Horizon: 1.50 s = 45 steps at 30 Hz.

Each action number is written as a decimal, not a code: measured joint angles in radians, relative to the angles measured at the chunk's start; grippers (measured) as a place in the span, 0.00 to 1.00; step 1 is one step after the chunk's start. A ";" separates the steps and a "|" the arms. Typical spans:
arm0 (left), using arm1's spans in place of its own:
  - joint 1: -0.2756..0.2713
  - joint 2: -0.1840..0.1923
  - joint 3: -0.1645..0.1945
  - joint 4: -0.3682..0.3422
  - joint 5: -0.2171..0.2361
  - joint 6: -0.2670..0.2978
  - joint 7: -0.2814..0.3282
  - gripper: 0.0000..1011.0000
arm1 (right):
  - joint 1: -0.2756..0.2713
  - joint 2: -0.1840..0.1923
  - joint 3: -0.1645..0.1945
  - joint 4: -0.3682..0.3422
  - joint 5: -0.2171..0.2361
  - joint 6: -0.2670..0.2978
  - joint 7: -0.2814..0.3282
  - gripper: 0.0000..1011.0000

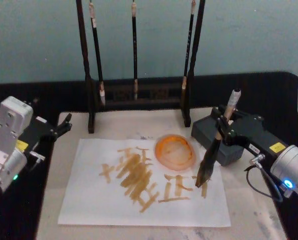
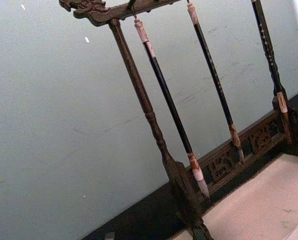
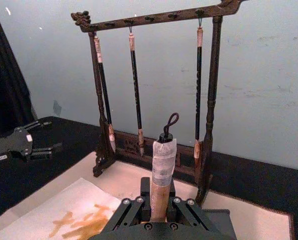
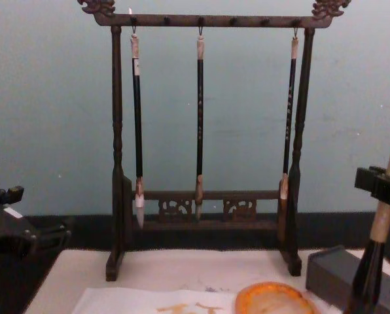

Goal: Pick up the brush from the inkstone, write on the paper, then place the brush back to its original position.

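"Tan above, black below: where is the brush (image 1: 210,159)?" the student asks.

"Over the right part of the paper (image 1: 89,202)," the instructor replies, "just beside the orange inkstone (image 1: 175,151). It leans, with its bristles at or just above the sheet among the orange strokes. The right gripper (image 1: 224,131) is pinched on the handle below its taped top, in front of the dark block (image 1: 203,134). The left gripper (image 1: 63,126) rests idle at the left edge of the mat (image 1: 124,125), fingers spread."

"What does the writing step call for?"

"Judging from this pose, light and even pressure, so that the tip drags rather than splays. Strokes are best kept on bare paper, clear of the inkstone's rim. The grip must hold firm so the handle does not slide between the jaws. Only the inkstone appears to weigh the paper down, so a heavy drag could shift or wrinkle it. The return to the inkstone comes after the writing."
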 joint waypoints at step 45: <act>0.000 0.000 0.000 0.000 0.000 0.000 0.000 1.00 | -0.019 0.065 -0.019 -0.061 0.018 0.015 0.065 0.16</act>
